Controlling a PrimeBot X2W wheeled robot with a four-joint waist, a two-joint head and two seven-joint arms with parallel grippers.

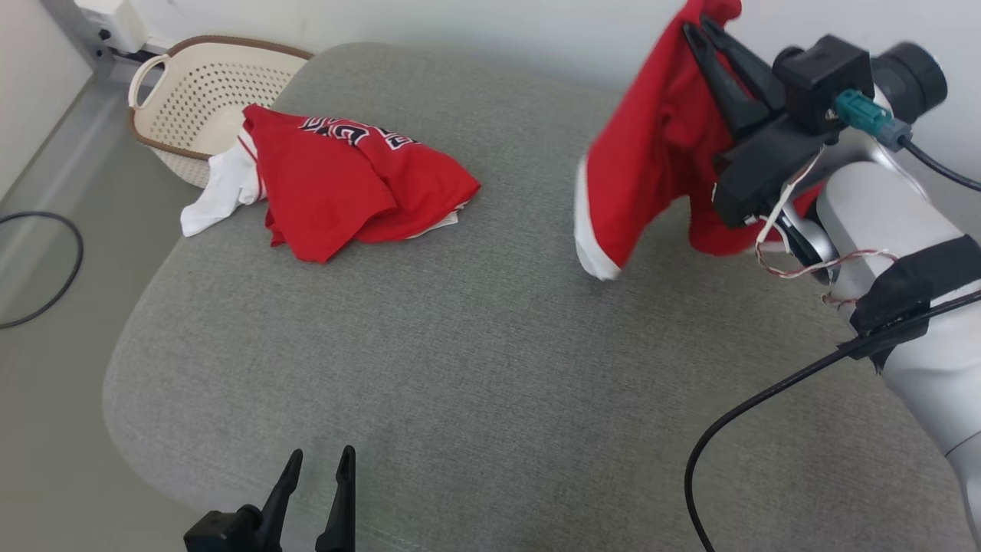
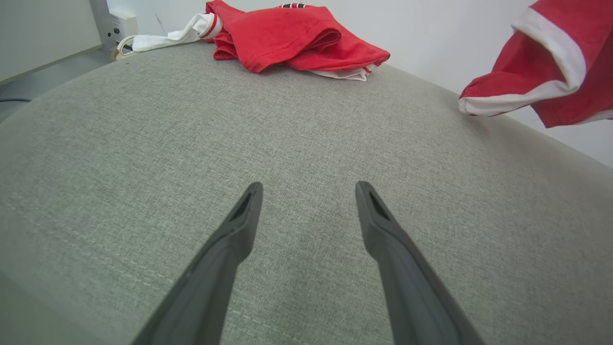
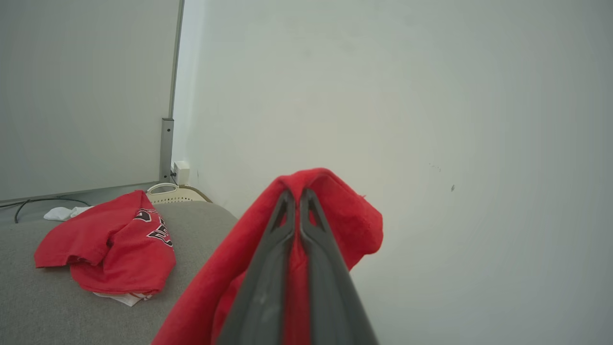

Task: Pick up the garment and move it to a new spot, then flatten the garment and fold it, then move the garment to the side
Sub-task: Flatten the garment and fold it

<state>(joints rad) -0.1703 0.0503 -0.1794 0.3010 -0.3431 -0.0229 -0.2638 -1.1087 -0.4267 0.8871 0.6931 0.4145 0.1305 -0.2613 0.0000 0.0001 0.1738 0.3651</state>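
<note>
The garment [image 1: 651,153], a soft red knit with a white band along one hem, hung in limp folds from the right jaws, which were pressed together and pinching a bunched ridge of its cloth at the top. It was lifted over the far right part of the cushion [image 1: 460,345], its white-banded edge drooping lowest; whether that edge touched the fabric below could not be told.

The cushion was a broad, rounded pad covered in a grey, finely woven upholstery with a stitched seam near its front edge. The left jaws, two long, dark, tapering prongs, stood spread apart and empty, low over the cushion's near edge.

Two red pieces were in sight in all. The second, a shirt [image 1: 345,184] with black-and-white lettering, lay crumpled at the far left of the cushion, well apart from the lifted one. One white cloth [image 1: 218,192] lay rumpled against its left side, spilling over the cushion's edge. Just behind stood one cream plastic basket [image 1: 199,84], perforated with small holes, brown-rimmed, with a loop handle. One black cable [image 1: 46,268] curved on the smooth floor.
</note>
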